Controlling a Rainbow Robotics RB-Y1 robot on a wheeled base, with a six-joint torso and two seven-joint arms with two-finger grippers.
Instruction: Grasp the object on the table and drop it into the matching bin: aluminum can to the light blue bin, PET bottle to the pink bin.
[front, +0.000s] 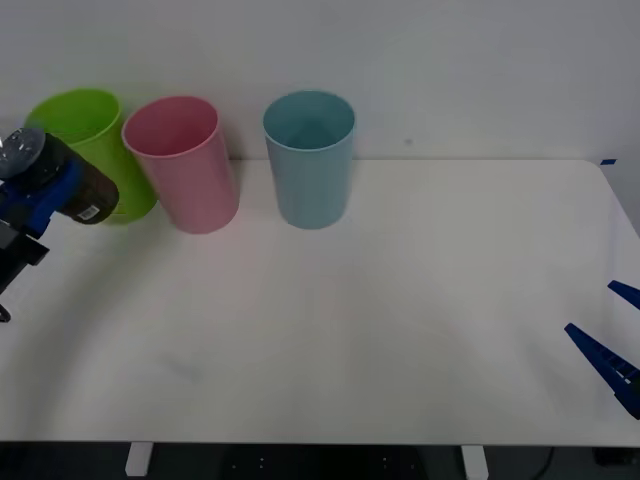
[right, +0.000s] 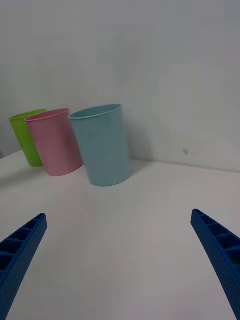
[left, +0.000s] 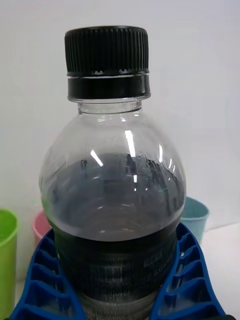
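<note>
Left gripper (left: 120, 295): clenched around the dark lower body of the PET bottle (left: 112, 200), blue ribs pressed on both sides; in the front view I hold it off the desk at about 9 o'clock, upright, in front of the lime green bin (front: 88, 140).
Right gripper (right: 120, 260): released, fingers spread, parked near the desk's edge at about 4 o'clock.
Risk, wrong bin: the lime green bin is nearest my load; the pink bin (front: 183, 160) stands just beside it, so an early release would probably miss.
Risk, slip: the bottle looks smooth and partly filled; a swing could shift it.
Risk, knock: the light blue bin (front: 310, 155) is close to the pink one.
Desk (front: 400, 320): white, smooth, plain.
Room: pale bare wall behind the bins.
</note>
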